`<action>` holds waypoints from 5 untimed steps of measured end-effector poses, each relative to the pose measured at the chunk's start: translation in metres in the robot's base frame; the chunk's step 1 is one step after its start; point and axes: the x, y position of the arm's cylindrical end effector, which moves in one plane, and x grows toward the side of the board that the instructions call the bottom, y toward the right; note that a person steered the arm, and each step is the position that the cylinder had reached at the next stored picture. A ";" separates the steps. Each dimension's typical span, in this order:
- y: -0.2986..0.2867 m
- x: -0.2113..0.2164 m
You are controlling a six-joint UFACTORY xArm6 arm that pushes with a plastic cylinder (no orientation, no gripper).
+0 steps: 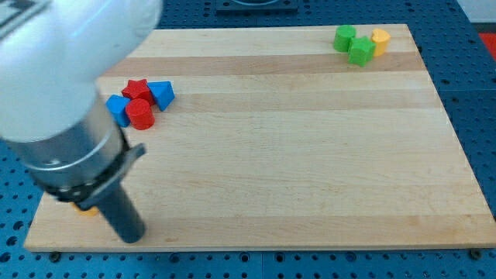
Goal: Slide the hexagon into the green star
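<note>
A yellow heart block point(380, 40) sits at the view's top right, touching the right side of a green star block point(361, 51). A second green block point(345, 37), rounded in shape, lies just to the star's upper left. My tip point(132, 235) rests on the board near the view's bottom left corner, far from these blocks. The arm's pale body fills the view's upper left.
A cluster lies at the left: a red star point(137, 88), a blue triangle point(162, 94), a blue block point(118, 108) and a red cylinder point(140, 114). A small orange piece point(87, 209) peeks out from behind the arm. The wooden board's point(294, 170) bottom edge is just below my tip.
</note>
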 end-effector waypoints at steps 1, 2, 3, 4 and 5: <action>-0.034 0.001; -0.055 -0.006; -0.062 -0.030; -0.065 -0.045; -0.088 -0.045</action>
